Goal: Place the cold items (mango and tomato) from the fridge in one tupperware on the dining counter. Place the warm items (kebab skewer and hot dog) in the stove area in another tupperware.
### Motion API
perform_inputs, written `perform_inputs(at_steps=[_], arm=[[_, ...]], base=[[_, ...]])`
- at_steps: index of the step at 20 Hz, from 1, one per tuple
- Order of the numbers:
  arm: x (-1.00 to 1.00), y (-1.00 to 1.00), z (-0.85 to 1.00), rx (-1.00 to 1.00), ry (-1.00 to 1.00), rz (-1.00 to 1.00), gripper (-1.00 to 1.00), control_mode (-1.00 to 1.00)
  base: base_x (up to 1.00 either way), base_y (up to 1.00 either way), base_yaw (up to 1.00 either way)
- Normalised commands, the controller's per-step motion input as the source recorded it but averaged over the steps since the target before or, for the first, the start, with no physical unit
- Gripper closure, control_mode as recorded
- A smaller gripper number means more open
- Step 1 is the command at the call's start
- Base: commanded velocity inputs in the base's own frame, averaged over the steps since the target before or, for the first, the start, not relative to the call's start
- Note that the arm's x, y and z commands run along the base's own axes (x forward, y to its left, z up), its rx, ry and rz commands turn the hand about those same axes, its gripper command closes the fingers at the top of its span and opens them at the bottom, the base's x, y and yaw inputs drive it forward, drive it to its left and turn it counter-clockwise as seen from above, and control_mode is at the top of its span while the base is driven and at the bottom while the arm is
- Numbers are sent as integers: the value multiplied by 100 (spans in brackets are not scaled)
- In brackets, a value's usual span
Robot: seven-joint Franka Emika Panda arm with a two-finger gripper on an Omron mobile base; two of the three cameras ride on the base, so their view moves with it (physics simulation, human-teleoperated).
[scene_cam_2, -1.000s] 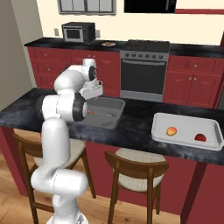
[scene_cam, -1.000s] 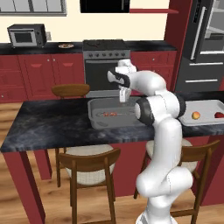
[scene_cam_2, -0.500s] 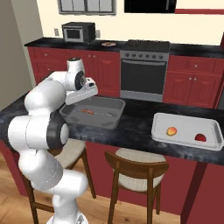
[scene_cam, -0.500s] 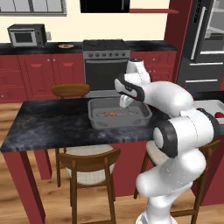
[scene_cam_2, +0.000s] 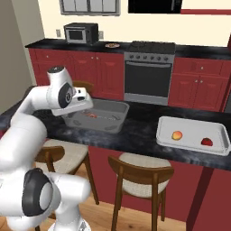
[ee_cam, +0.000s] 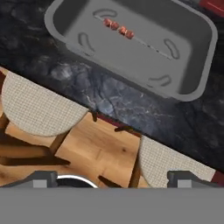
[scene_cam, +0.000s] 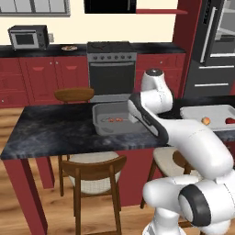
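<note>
The kebab skewer [ee_cam: 119,29] lies in a grey tupperware [ee_cam: 65,41] on the dark dining counter [scene_cam: 55,131]. In the left base view the kebab skewer [scene_cam: 114,120] rests mid-tub. My gripper [ee_cam: 113,178] hangs open and empty above the counter's near edge, just short of the tub, fingertips [ee_cam: 43,177] wide apart. From the right base view my gripper [scene_cam_2: 86,105] hovers by the grey tupperware's [scene_cam_2: 118,118] left end. A white tupperware [scene_cam_2: 189,144] further right holds the mango [scene_cam_2: 177,135] and tomato [scene_cam_2: 206,141]. I cannot make out the hot dog.
Two wooden stools [ee_cam: 39,109] with woven seats stand under the counter's near edge. The stove [scene_cam: 112,64] sits on the back wall, with a small plate [scene_cam: 69,47] and a microwave [scene_cam: 28,36] on the back counter. The fridge [scene_cam: 215,50] stands at right.
The arm has swung round and drawn the hand back from over the grey tupperware toward the counter's near edge. The gripper stays open; the skewer lies still in the tub.
</note>
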Motion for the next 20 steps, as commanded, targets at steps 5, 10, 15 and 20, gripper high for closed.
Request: perform_inputs(at_steps=[5,10,15,20], arm=[[-100,-3,26,19,-3,-24,-100,-100],[-100,-14,16,18,-3,-18,-100,-100],[-81,-17,12,1,-15,-17,-100,-100],[-70,-7,-5,0,-6,-11,-100,-100]], base=[[0,0,0],[0,0,0],[0,0,0],[0,0,0]])
